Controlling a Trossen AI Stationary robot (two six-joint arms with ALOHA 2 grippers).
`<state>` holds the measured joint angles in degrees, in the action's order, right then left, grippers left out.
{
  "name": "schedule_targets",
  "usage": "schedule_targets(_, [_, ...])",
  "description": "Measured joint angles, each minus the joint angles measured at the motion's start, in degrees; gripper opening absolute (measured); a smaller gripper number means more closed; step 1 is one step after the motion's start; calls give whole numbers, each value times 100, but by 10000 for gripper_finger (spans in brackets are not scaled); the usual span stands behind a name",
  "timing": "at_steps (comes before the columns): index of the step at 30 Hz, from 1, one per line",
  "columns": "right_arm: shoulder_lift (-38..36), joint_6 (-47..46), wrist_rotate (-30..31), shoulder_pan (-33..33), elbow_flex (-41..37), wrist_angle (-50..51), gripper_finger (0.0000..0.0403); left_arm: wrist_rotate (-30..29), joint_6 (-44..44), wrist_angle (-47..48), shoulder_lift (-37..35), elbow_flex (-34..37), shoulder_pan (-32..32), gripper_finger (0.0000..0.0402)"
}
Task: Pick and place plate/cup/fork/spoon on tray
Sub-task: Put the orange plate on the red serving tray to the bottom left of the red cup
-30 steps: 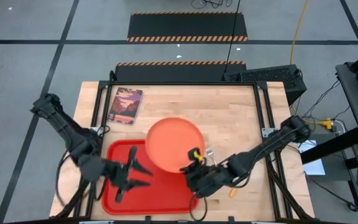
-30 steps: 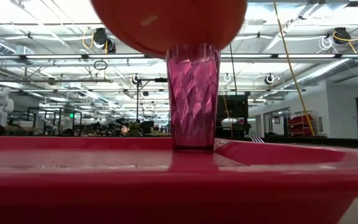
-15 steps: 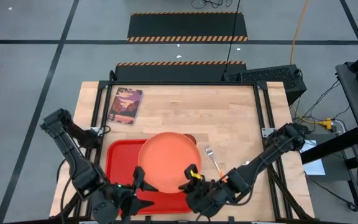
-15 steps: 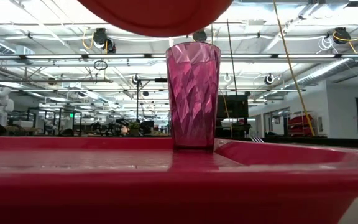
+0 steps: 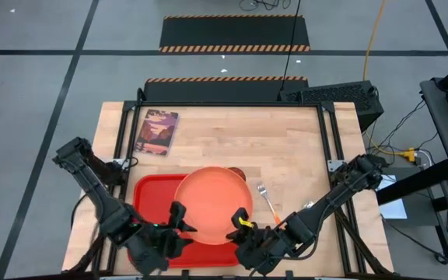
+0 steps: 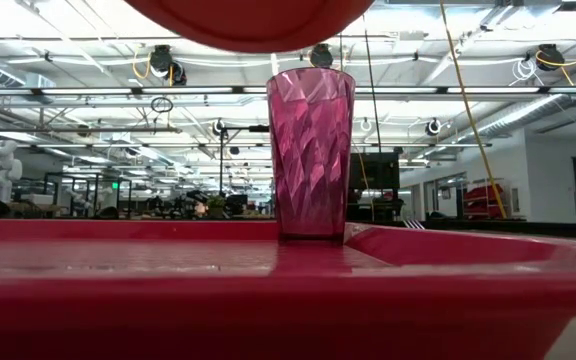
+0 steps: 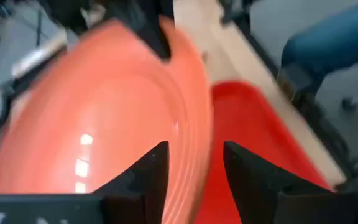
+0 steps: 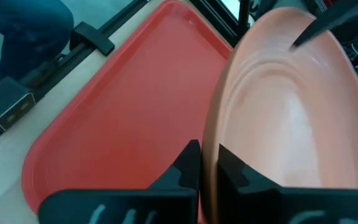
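Observation:
The orange plate hangs over the red tray, above the dark-red cup, which stands upright on the tray floor. Only a bit of the cup shows past the plate's far rim. My right gripper is shut on the plate's near right rim. My left gripper is open at the plate's near left rim, with the rim between its fingers. The fork lies on the table right of the plate. The spoon shows right of the fork, partly hidden by my right arm. My right gripper pinches the plate's rim between its two fingers, on the plate's near right side. The fingers come from the table's near right, slanting toward the plate's middle. The plate is lifted clear above the tray and the cup. My left gripper stands around the opposite rim; whether it touches cannot be told.
A small book with a pictured cover lies at the table's far left. Bare wood lies across the far and right parts of the table. Both arms reach in along the near edge.
My right gripper has carried the plate toward the table's near edge and a little left, from partly beside the tray to over it. My left gripper has drawn back toward the near edge, then come up to the plate's near left rim. The cup has stayed put.

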<state>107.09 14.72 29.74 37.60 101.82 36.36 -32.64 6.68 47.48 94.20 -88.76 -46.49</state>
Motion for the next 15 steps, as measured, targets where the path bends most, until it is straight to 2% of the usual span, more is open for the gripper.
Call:
schedule_targets(7, [0, 44, -25, 2, -9, 16, 2, 417, -228, 79, 188, 5, 250, 121])
schedule_targets(15, [-9, -58, -132, -5, -7, 137, 4, 752, -585, 13, 140, 7, 356, 15])
